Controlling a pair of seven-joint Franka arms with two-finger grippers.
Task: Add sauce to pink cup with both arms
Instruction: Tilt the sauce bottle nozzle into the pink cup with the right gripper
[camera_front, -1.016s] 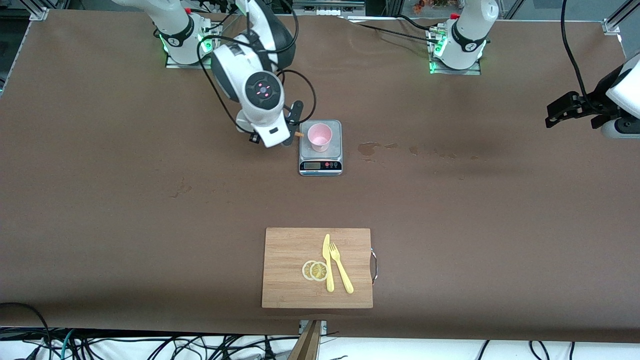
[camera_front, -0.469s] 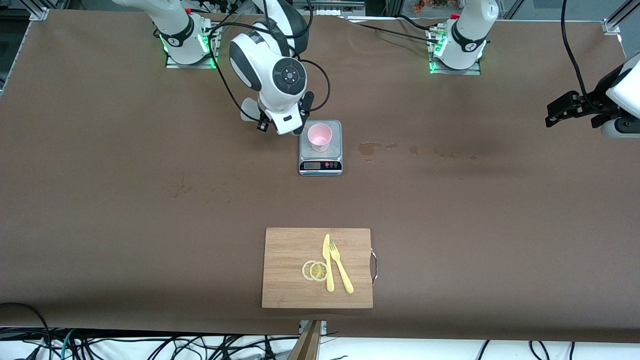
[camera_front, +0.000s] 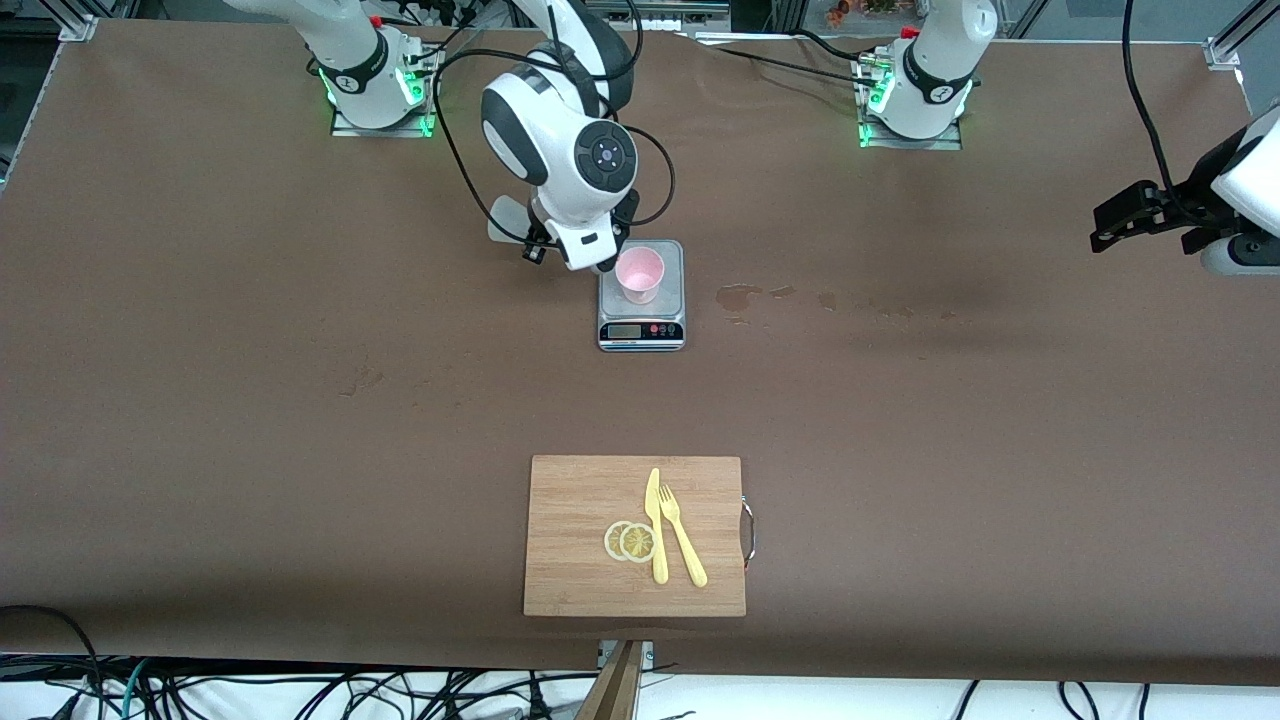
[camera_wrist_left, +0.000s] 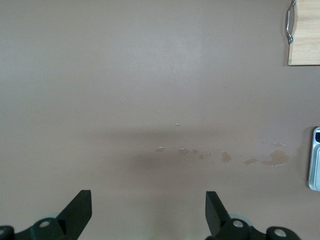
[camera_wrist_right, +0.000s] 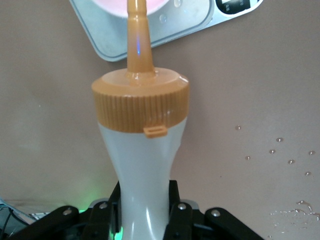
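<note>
Two arms at the table, only one doing anything. Right gripper (camera_wrist_right: 145, 212) is clamped on the sauce (camera_wrist_right: 142, 145), squeezing the bottle's narrow waist between its fingers, up in the air just beside the scale (camera_front: 641, 300) on the side toward the right arm's end of the table. In the right wrist view the orange nozzle points out toward the pink cup (camera_front: 639, 275), with its tip lined up against the pink of the cup, though it's hard to tell if it's actually over the rim or just short of it. In the front view the bottle itself is hidden under the arm's wrist.

Cup stands upright on the scale's platform, roughly mid-table and closer to the robot bases than to the front camera.

Left gripper (camera_front: 1135, 222) waits way off over the left arm's end of the table, jaws spread wide with nothing between them; its wrist view shows bare tabletop with a row of small wet spots (camera_wrist_left: 225, 156).

Nearer the front camera sits a cutting board (camera_front: 580, 500) with a yellow knife (camera_front: 655, 530), fork (camera_front: 682, 536) and two lemon slices (camera_front: 630, 541) on it, knife and fork side by side, slices touching the knife
</note>
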